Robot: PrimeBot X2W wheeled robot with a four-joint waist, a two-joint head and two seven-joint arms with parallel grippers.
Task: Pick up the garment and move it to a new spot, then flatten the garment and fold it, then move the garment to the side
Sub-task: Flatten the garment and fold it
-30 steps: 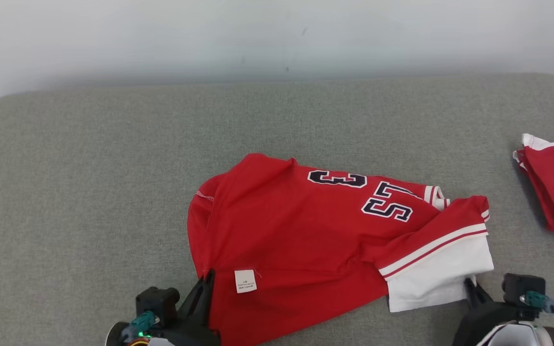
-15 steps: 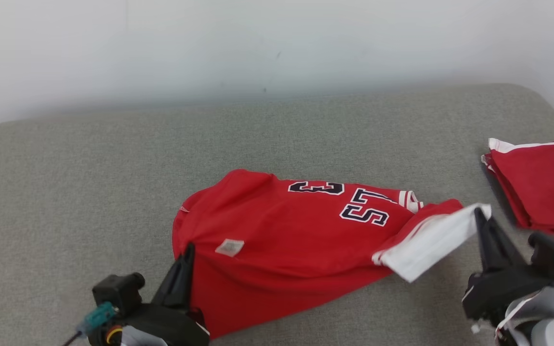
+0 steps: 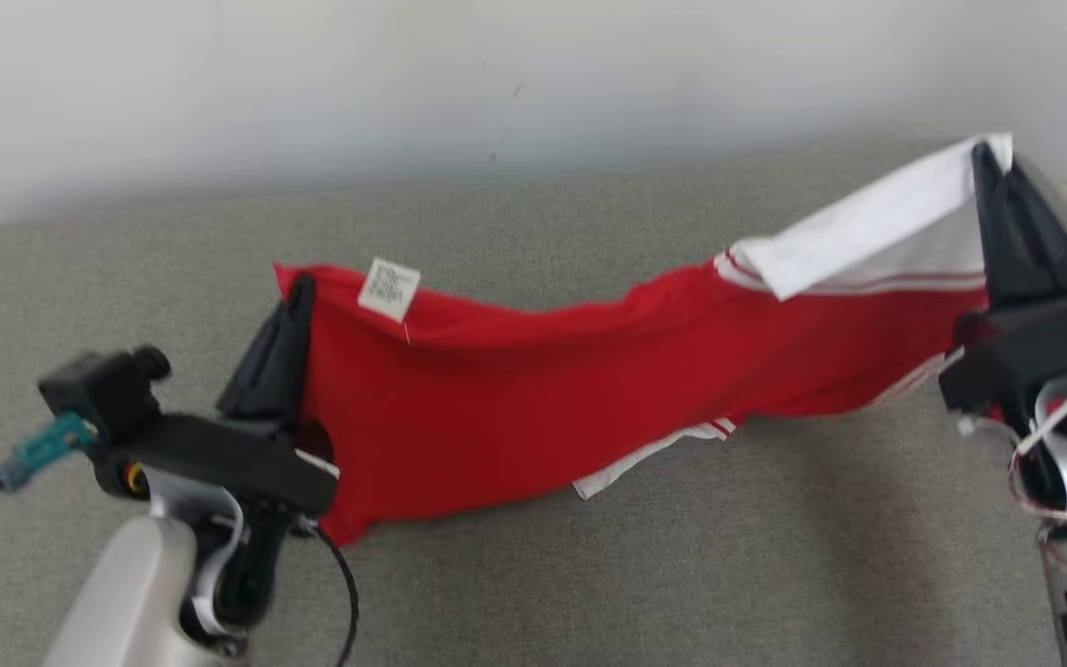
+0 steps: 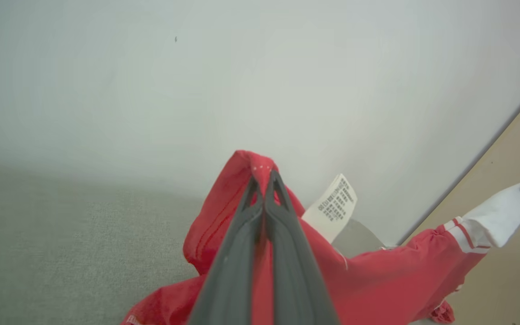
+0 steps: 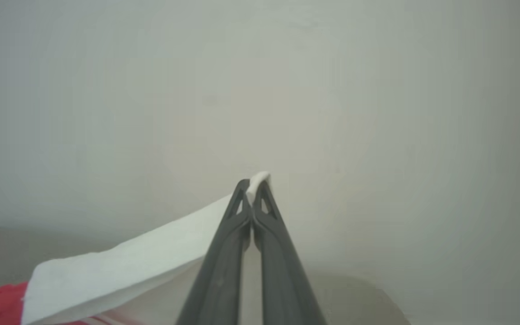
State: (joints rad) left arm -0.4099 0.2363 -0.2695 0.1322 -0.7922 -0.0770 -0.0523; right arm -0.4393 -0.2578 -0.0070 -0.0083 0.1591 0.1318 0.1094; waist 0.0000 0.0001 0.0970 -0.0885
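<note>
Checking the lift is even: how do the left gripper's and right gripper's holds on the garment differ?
The left gripper pinches red cloth beside the care label; the right gripper pinches white cloth. In the head view the right gripper sits higher than the left gripper. Both are shut on the garment, stretched between them.
</note>
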